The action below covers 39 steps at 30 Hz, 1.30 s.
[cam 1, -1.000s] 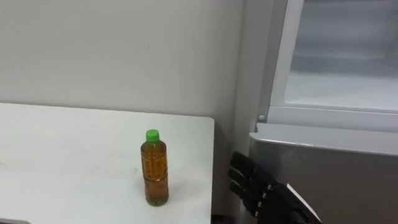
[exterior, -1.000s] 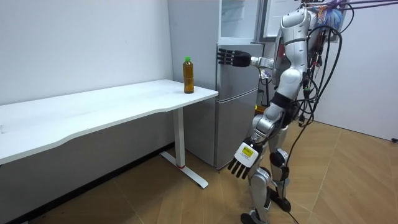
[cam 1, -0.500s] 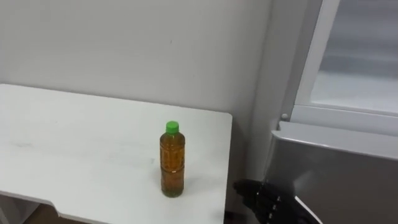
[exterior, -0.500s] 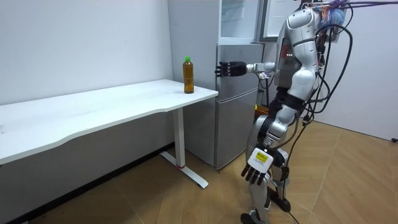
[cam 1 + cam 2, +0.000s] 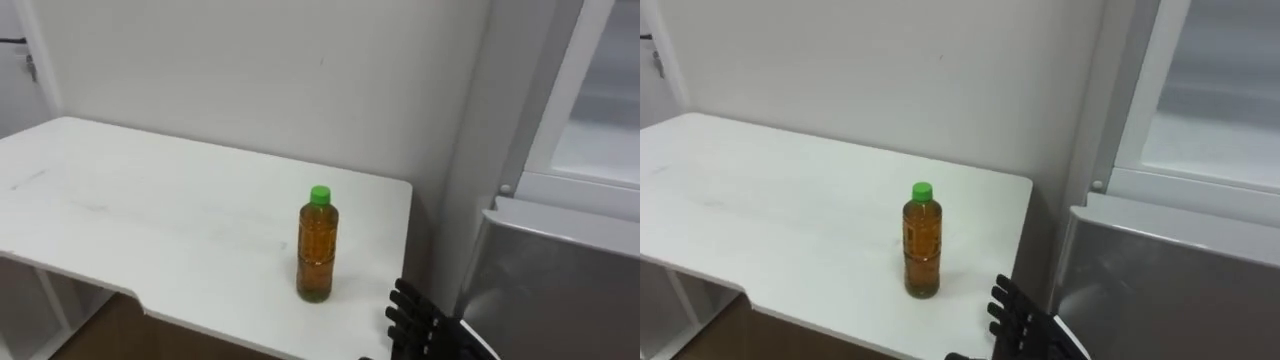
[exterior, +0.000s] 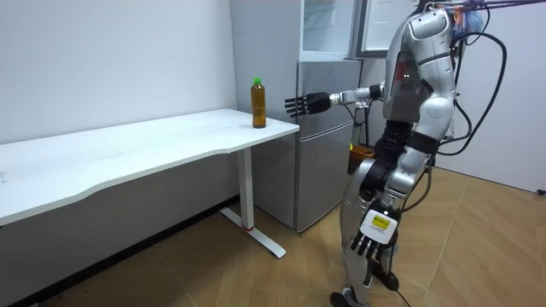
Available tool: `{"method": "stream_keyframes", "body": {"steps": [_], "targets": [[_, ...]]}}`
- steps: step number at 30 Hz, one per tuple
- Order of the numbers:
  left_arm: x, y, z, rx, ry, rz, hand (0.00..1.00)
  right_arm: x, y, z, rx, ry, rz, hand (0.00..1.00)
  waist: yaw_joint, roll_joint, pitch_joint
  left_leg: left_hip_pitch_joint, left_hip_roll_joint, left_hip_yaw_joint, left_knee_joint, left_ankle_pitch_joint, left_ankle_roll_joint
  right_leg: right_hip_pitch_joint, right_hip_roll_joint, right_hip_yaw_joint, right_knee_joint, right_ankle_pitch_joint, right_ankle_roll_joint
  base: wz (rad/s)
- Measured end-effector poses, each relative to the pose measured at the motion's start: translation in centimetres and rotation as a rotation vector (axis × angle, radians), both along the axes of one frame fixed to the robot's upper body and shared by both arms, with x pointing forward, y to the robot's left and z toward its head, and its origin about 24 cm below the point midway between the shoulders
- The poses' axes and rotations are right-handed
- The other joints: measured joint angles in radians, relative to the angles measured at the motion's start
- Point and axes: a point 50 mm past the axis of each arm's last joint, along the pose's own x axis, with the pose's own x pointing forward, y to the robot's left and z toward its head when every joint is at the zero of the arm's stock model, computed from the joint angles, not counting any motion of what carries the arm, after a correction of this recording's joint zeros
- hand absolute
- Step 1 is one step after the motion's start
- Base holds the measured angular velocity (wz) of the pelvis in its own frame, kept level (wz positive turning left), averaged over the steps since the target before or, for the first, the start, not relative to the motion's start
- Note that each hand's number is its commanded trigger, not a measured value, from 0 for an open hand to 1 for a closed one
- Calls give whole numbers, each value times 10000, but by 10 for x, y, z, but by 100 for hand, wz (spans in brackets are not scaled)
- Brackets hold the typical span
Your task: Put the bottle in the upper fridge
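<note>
A clear bottle (image 5: 317, 245) of amber drink with a green cap stands upright near the right end of the white table (image 5: 150, 215); the room view has the bottle (image 6: 258, 104) close to the table's corner. My right hand (image 5: 413, 320) reaches in from the lower right with straight fingers, open, a short way right of the bottle and below its base, touching nothing. In the room view the right hand (image 6: 300, 104) is held out level at bottle height. My left hand (image 6: 367, 247) hangs open beside my leg. The upper fridge (image 5: 600, 120) stands open at the far right.
The fridge's grey lower door (image 5: 560, 285) sits right of the table, with a narrow gap between them. A pale wall (image 5: 250, 70) runs behind the table. In the room view I stand on wooden floor (image 6: 478, 247) in front of the fridge (image 6: 324, 128).
My view has swung left, bringing more table into sight. The right hand has dropped lower and moved closer to the bottle. The left hand has swung back beside my leg.
</note>
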Motion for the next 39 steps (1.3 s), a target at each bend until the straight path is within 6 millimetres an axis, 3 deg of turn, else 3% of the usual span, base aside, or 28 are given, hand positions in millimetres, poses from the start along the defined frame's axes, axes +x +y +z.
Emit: {"method": "stream_keyframes", "body": {"steps": [4, 7, 10, 12, 18, 31, 35, 39], "targets": [[0, 0, 0, -9, 18, -94, 0, 13, 7, 13, -60, -362, -106, 0, 112, 53, 32, 12, -6, 0, -52, 16, -10, 2, -4, -29, -14, -3, 1, 1], [0, 1, 0, 31, 48, -226, 0, 21, 10, 21, -125, -615, -242, 0, 216, -29, -15, 41, -12, -6, -42, 20, -15, 17, -4, -48, -45, -6, 4, 0], [0, 1, 0, 22, 58, -230, 0, 28, 13, 30, -153, -878, -375, 0, 261, -88, 29, 108, -20, -25, -87, 24, -17, 63, -5, -56, -45, -4, 7, 0], [0, 1, 0, 45, 61, -225, 0, 31, 16, 34, -212, -1021, -417, 0, 274, -63, 106, 213, -30, -28, -184, 29, -25, 180, -4, -74, -105, -9, 17, 0], [1, 0, 0, 39, 95, -203, 0, 32, 18, 34, -360, -1003, -655, 0, 247, -84, 153, 157, -31, -70, -244, 32, -32, 180, -4, -153, -103, -11, 20, 2], [-4, -1, -1, 10, 441, -83, 0, 32, 19, 31, -849, -868, -1482, 0, 309, -113, 94, 81, -47, -225, -187, 43, -50, 196, -2, -303, -88, -11, 19, 3], [-5, -3, -2, -53, 480, -16, 0, 32, 17, 29, -986, -740, -1712, 0, 510, -114, 7, 26, -71, -253, -164, 57, -43, 178, -17, -339, -85, -13, 21, 4], [-5, -3, -2, -71, 482, 3, 0, 36, 10, 19, -1191, -192, -2285, 0, 691, -140, 5, -18, -116, -371, -173, 84, -29, 189, -52, -492, -85, -17, 29, 8]]}}
